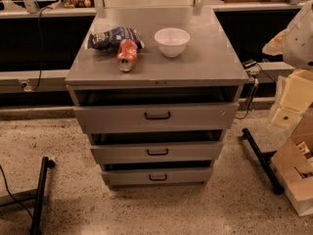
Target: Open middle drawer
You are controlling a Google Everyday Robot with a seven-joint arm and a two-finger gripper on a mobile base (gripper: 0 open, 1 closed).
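Step in hand: approach, by my judgement; no contact with the cabinet is made. The middle drawer [156, 153] sits between the top drawer [156, 117] and bottom drawer [157, 176], its black handle [157, 152] centred on the front. A dark gap shows above its front; you should treat it as not yet pulled out.

The pale form at the right edge appears to be the hand [278, 44], level with the counter [205, 62] and well apart from all the drawers. It is wide open.

Next move: bring the hand down and left to the handle, square to the front, avoiding the handles above and below.
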